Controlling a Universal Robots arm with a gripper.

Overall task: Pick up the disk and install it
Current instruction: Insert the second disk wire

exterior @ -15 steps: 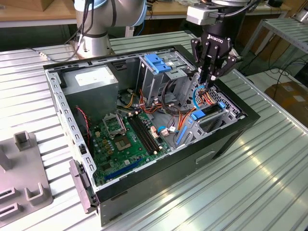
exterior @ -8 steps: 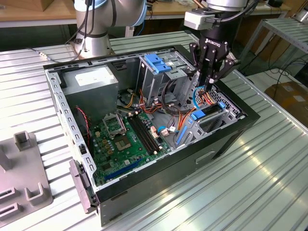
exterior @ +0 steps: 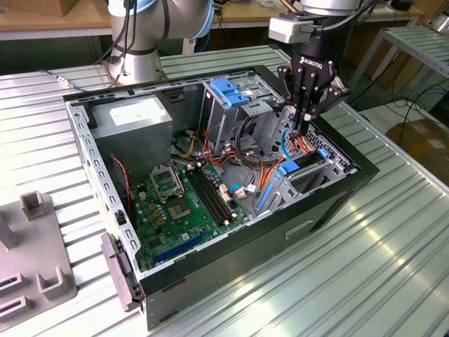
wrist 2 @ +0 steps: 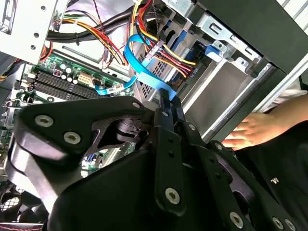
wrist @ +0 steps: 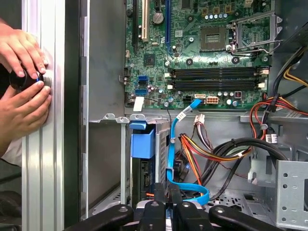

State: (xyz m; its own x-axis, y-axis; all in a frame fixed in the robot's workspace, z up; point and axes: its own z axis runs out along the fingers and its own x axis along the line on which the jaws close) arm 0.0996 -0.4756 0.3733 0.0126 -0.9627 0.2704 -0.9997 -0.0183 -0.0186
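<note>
Ribbed metal counter carries an open computer case lying on its side, its motherboard facing up, with a power supply at the far corner and a grey drive cage topped by a blue handle block.

The arm's black tool reaches down into the case at the exterior view's right, just above a bundle of coloured wires and a blue flat cable. Its fingers come together to a narrow tip in the second wrist view and seem pressed close, but whether they clamp anything I cannot tell, since the tip hides what lies under it.

The disk appears to sit low in the bay beneath the tool: in the first wrist view a blue carrier stands beside a dark slot, and in the exterior view blue rails run along the bay by the case's near wall. Its grey body is mostly hidden, so how fully it is seated is unclear.

By my judgement the disk is stiff, fairly heavy for its size and sensitive to knocks; the plastic rails flex, so hold is best taken across the carrier's edges, clear of the cables.

A person's hands rest at the counter edge outside the case.
</note>
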